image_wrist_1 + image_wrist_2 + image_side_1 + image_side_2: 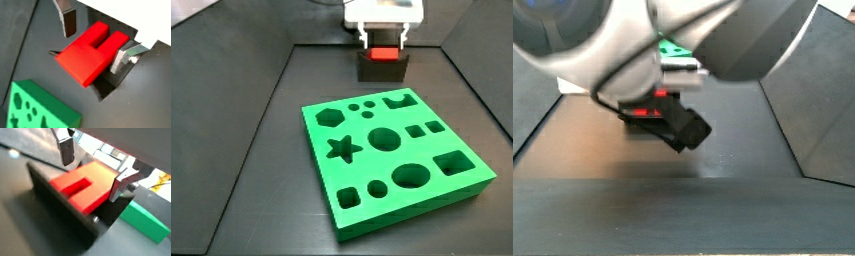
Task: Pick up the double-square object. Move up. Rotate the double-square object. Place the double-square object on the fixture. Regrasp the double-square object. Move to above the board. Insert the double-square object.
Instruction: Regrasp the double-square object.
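Observation:
The double-square object [90,52] is a bright red block with a notch, and it rests on the dark fixture [60,203]. In both wrist views it lies between my fingers. One finger [69,24] stands off the block with a gap, and the other finger [122,59] is close against its side. The gripper [95,42] is open around the block. In a side view the gripper [385,38] hangs at the far end of the floor, with the red block [384,55] on top of the fixture [382,70]. The green board [392,160] lies nearer.
The board's corner [37,110] shows beside the fixture in a wrist view. Dark walls [251,100] enclose the floor on both sides. In a side view the arm [660,40] fills the upper part, hiding most of the board [673,47].

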